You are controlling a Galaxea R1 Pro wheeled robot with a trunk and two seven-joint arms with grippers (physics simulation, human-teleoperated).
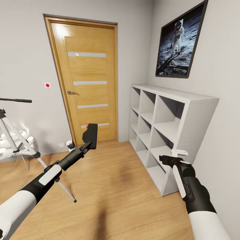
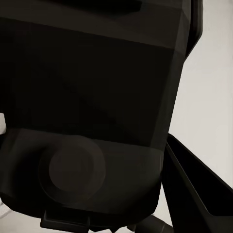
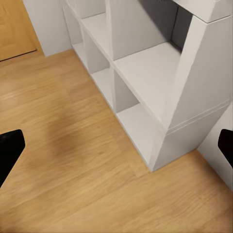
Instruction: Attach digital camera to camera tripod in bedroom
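Nearest you, your right gripper [image 1: 173,156] hangs empty with its fingers spread wide, wood floor [image 3: 73,160] showing between the tips; your left gripper [image 1: 87,144] is clamped on the digital camera [image 1: 90,134], one camera only, held up in front of the wooden door [image 1: 87,80]; the left wrist view is so dark and close that I can only guess the round boss is its lens [image 2: 76,167]. The one camera tripod [image 1: 15,138] stands at your far left, well apart from the camera, its handle [image 1: 15,100] jutting out; swing across carelessly and you could knock a leg and topple it, or loosen the grip. Farther off sit one white cube shelf [image 1: 170,130], one framed astronaut picture [image 1: 181,38] and one wall plate [image 1: 47,85].
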